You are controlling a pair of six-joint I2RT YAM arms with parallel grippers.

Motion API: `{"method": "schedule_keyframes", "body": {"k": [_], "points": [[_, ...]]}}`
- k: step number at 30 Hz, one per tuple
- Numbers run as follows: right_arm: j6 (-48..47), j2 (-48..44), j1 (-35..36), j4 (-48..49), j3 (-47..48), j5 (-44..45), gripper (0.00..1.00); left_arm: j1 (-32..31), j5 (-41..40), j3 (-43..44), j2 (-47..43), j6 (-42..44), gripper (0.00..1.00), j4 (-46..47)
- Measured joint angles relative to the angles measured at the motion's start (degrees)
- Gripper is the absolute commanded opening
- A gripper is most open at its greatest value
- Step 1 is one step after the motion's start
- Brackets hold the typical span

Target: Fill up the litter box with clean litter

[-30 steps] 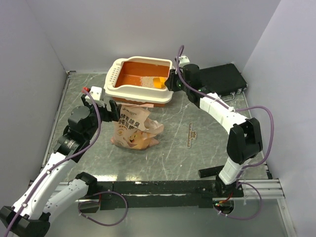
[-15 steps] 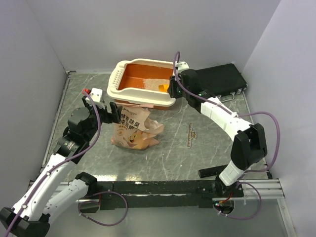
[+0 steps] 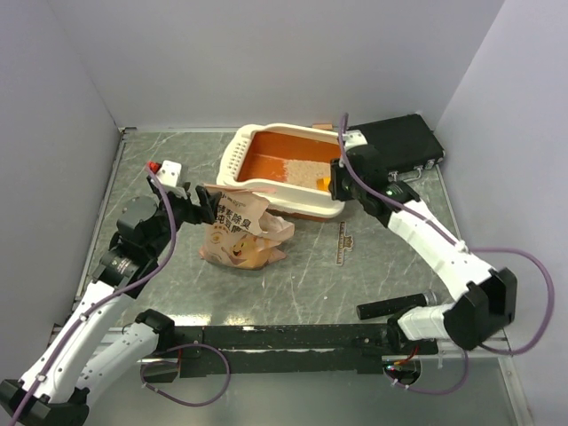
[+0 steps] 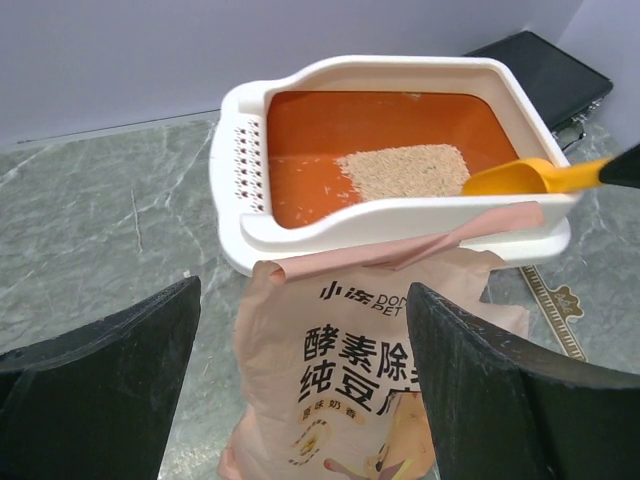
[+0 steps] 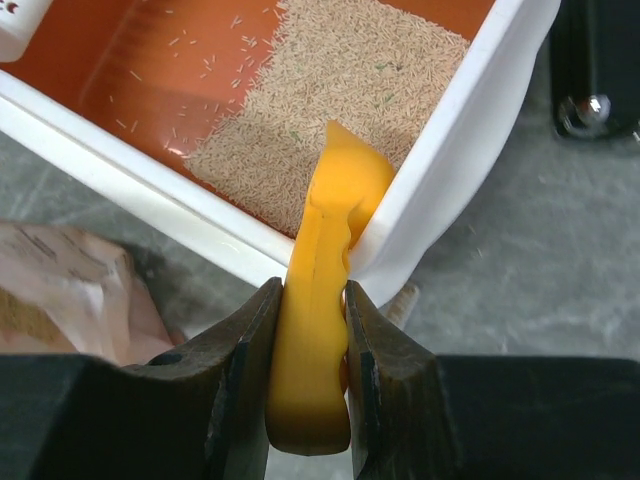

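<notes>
1. In the top external view, a large rectangular plastic litter box (image 3: 271, 187), orange inside with a wide cream-white rim, is seen at the far middle of a grey marbled table (image 3: 355, 266), with its slotted short side turned left
2. A patch of fine beige-tan litter (image 3: 297, 169) is spread over the right part of the box floor, and the left part is left bare orange
3. A crumpled tan paper bag (image 3: 238, 232) with dark print is stood just on the near side of the box; the left gripper (image 3: 206, 202) is held at the bag's upper left
4. A flat black case (image 3: 404, 142) is laid at the far right, beside the box
5. In the left wrist view, the black fingers (image 4: 100, 400) are spread wide apart with nothing between their tips, and the bag's top is seen against the box's near rim
6. In the right wrist view, a small orange-yellow plastic scoop (image 5: 330, 250) is pinched by its handle in the right gripper (image 5: 310, 297), with its bowl set over the box's corner rim above the litter
</notes>
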Motion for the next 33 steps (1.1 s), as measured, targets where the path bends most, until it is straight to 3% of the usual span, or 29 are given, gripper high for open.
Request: {"method": "schedule_keyframes", "body": {"k": [10, 16, 22, 33], "points": [[0.0, -17.5, 0.0, -7.1, -2.5, 2.0, 0.00, 0.0, 4.4, -0.5, -1.9, 1.6, 0.90, 0.2], [1.2, -26.3, -0.1, -6.3, -1.3, -5.2, 0.00, 0.0, 6.8, 0.7, -1.6, 7.4, 0.91, 0.1], [1.9, -28.6, 1.7, -6.4, -3.0, -13.1, 0.00, 0.0, 14.1, 9.5, 5.4, 19.1, 0.92, -5.1], [3.7, -33.9, 7.9, -6.0, -14.4, -17.5, 0.00, 0.0, 25.7, 32.4, 26.0, 34.4, 0.90, -27.3]]}}
